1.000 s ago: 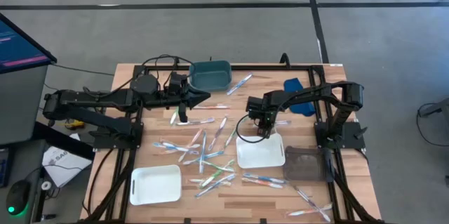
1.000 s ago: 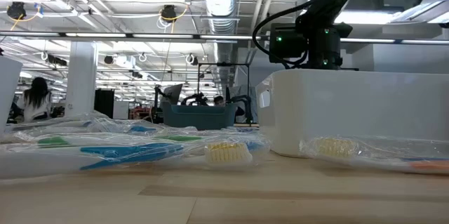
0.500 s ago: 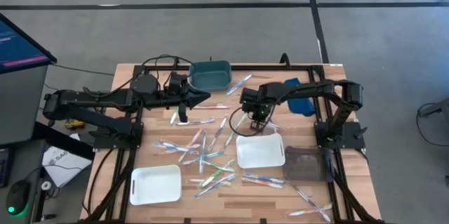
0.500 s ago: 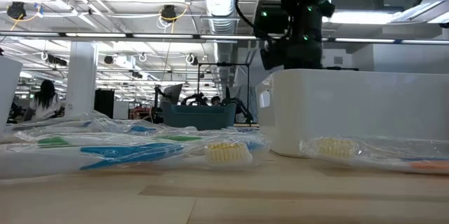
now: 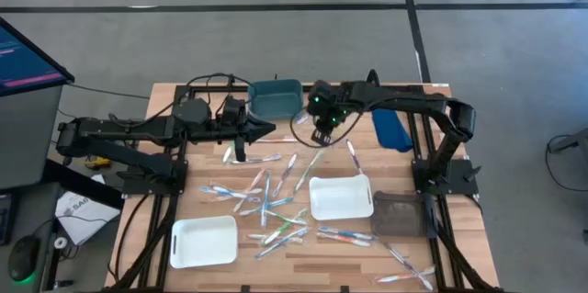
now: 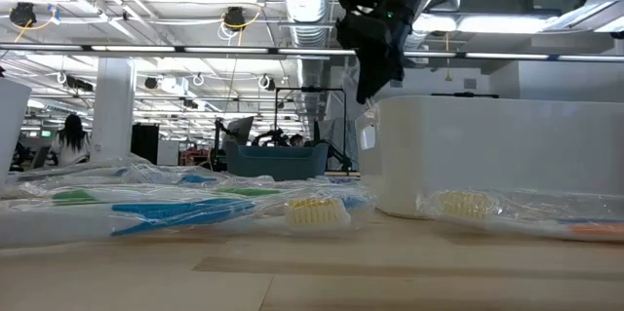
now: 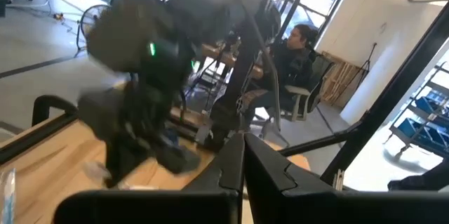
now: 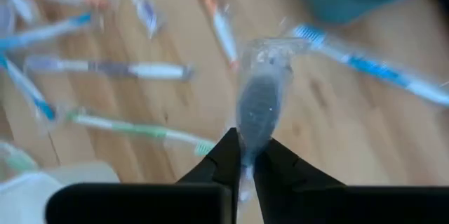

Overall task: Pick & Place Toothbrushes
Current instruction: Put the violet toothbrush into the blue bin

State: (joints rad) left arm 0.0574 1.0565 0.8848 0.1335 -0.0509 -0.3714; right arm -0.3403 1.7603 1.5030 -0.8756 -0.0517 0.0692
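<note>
Moved: right tool (image 5: 321, 134) has swung from above the white tray (image 5: 341, 197) up the tabletop (image 5: 165, 100) to beside the teal bin (image 5: 275, 97).
Right tool: pinching a wrapped toothbrush (image 8: 259, 104), which hangs from its tips.
Left tool: (image 5: 267, 128) pressed together, parked left of the bin.
Other toothbrushes: (image 5: 266, 197) scattered mid-tabletop.
Handling: likely light, stiff, slippery in crinkly wrap; best taken mid-handle.
Views: right wrist view shows the grip; low view shows only the tool raised high.
</note>
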